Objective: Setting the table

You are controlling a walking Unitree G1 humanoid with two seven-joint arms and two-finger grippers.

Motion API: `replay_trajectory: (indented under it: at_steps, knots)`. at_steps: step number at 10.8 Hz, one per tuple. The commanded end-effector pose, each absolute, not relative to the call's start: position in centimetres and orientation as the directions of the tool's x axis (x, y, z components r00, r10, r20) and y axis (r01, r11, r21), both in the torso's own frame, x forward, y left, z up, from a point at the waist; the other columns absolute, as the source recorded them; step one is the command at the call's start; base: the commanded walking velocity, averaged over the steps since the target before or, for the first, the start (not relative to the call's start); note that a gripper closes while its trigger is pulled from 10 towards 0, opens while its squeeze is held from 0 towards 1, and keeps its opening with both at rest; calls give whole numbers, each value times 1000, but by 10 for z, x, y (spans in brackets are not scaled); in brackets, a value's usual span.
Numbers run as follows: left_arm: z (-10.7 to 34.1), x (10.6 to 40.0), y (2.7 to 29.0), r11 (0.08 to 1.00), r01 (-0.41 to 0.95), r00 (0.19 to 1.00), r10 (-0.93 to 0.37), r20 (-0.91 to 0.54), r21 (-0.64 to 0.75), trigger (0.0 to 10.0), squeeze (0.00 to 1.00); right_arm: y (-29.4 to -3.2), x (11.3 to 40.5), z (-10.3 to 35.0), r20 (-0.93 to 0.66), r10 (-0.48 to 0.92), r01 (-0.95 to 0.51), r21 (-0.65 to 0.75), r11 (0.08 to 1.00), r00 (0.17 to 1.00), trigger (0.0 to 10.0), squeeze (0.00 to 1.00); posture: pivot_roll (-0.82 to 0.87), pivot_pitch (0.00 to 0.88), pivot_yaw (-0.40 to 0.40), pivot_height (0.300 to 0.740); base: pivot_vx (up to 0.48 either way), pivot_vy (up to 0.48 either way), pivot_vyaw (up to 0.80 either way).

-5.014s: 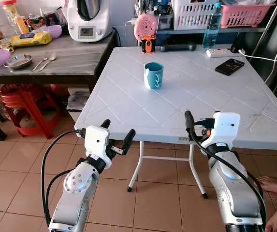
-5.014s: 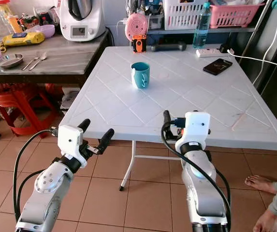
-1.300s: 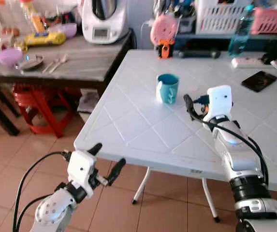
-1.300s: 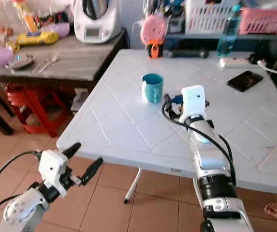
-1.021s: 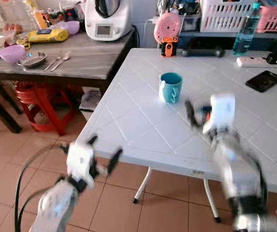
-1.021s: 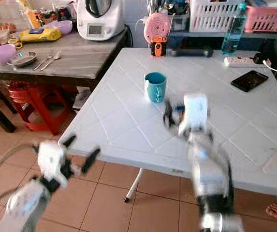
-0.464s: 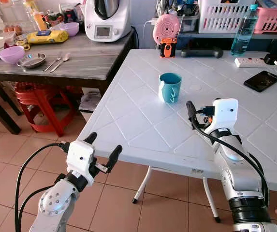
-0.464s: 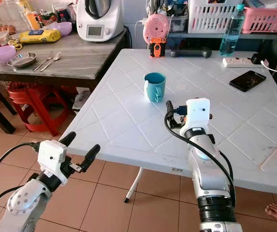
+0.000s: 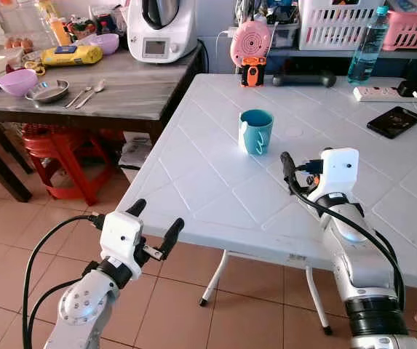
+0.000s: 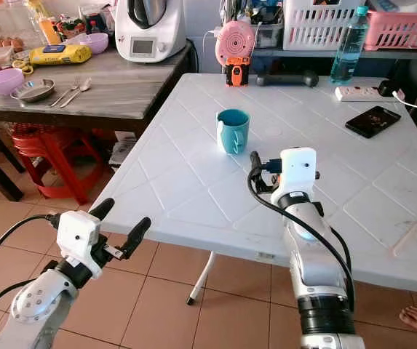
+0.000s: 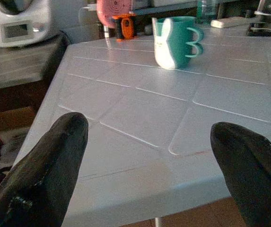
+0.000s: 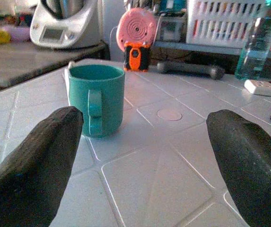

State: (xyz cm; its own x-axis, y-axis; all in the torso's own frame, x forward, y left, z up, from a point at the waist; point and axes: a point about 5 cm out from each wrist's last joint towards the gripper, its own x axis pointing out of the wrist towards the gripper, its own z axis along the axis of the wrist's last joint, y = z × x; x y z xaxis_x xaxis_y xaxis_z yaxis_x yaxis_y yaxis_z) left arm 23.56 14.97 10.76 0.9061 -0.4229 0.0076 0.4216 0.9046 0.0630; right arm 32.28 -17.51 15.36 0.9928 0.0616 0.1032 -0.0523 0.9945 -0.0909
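White table (image 9: pixel 215 182) with teal mug (image 9: pixel 255 131), phone (image 9: pixel 393 121), power strip (image 9: pixel 375 93)

The right pincer (image 10: pixel 260 173) is now hovering over the white counter (image 10: pixel 193 182), just short of the teal mug (image 10: pixel 233 131), having moved forward from the near edge, while the left pincer (image 10: pixel 119 224) is sinking below that edge.

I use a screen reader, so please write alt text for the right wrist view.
A teal mug stands upright on a white table, seen between the right claw's two spread black fingers. Behind stand a pink speaker and a water bottle.
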Motion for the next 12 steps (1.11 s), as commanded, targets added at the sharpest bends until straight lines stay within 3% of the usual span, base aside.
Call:
replay_trajectory:
  at_steps: [1,2,5,9,12]
  knots:
    - [109,251,150,933,353,934,-355,27,74,10000,0,-178,301,157,126,26,-18,-64,998,992,10000,0,-55,0,86,740,0,0,0]
    - [113,268,141,953,295,952,-299,61,63,10000,0,-189,276,166,165,-34,43,-52,998,986,10000,0,-51,0,81,740,0,0,0]
    - [114,269,140,955,291,953,-295,70,62,10000,0,-187,276,168,169,-27,37,-57,998,985,10000,0,-54,0,83,740,0,0,0]
    - [109,267,145,958,285,956,-287,64,45,10000,0,-173,243,148,62,-26,28,-27,999,998,10000,0,-63,0,93,740,0,0,0]
    - [109,263,142,945,325,942,-327,75,37,10000,0,-178,234,143,33,-60,61,-16,998,998,10000,0,-68,0,98,740,0,0,-610]
